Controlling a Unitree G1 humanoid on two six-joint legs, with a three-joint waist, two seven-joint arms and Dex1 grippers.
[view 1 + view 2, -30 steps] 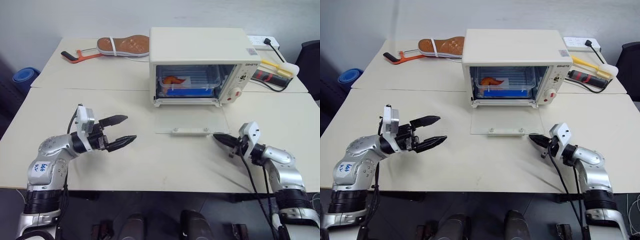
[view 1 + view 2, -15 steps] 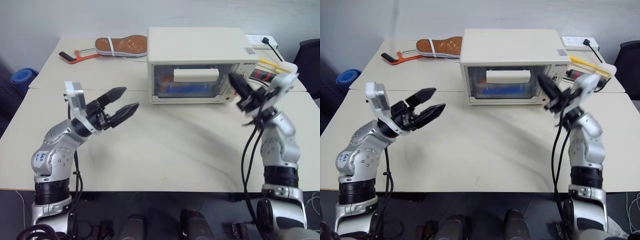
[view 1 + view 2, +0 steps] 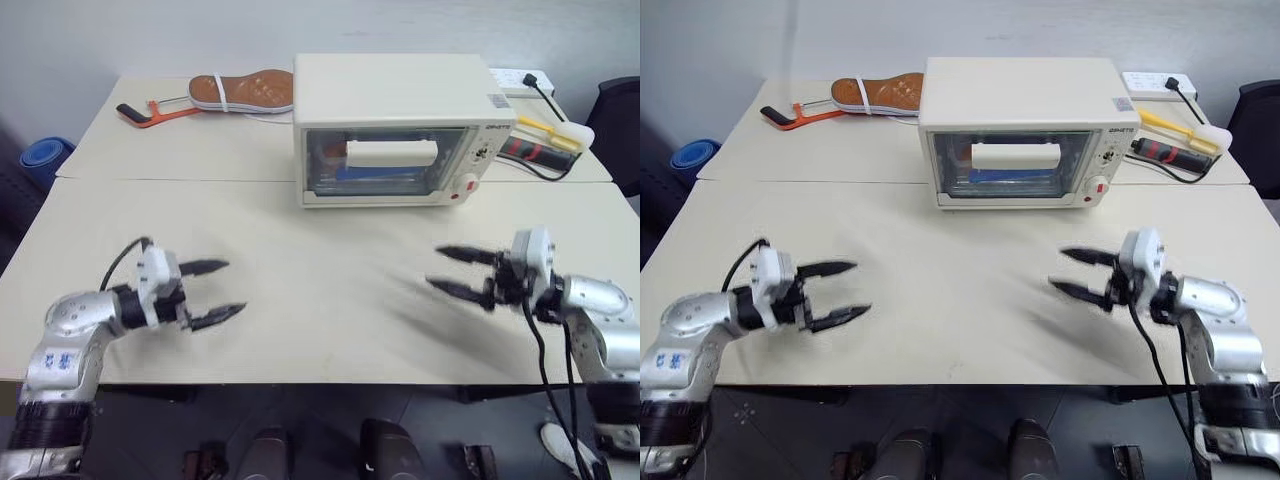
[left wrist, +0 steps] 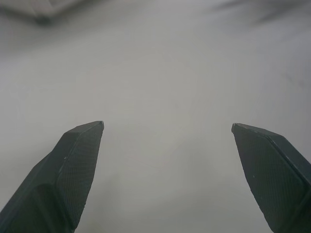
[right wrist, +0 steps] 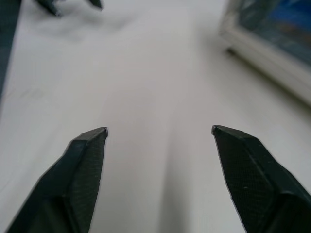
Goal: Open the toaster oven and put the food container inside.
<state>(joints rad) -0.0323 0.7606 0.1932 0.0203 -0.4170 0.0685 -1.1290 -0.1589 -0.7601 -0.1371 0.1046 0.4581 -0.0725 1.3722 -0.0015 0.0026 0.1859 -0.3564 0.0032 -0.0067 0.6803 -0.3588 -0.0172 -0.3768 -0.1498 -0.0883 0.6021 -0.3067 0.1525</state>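
Observation:
The cream toaster oven point(image 3: 400, 90) stands at the back middle of the table with its glass door shut and its bar handle point(image 3: 391, 152) across the glass. Behind the glass sits the food container point(image 3: 380, 176); a blue strip of it shows under the handle. My left gripper point(image 3: 236, 287) hovers low over the near left of the table, open and empty, with bare tabletop between its fingers point(image 4: 77, 160). Over the near right, my right gripper point(image 3: 433, 267) is open and empty too, pointing left. Both are well in front of the oven.
A shoe sole point(image 3: 245, 90) and an orange-handled saw point(image 3: 150, 110) lie at the back left. Right of the oven are a power strip point(image 3: 520, 80), a yellow-handled brush point(image 3: 555, 132) and a black and red tool point(image 3: 525, 152). A blue object point(image 3: 45, 158) sits off the table's left edge.
The oven door, lying open a second ago, is shut. My right gripper rose shut beside the door, then dropped back toward me and opened. My left gripper lifted, then sank low again.

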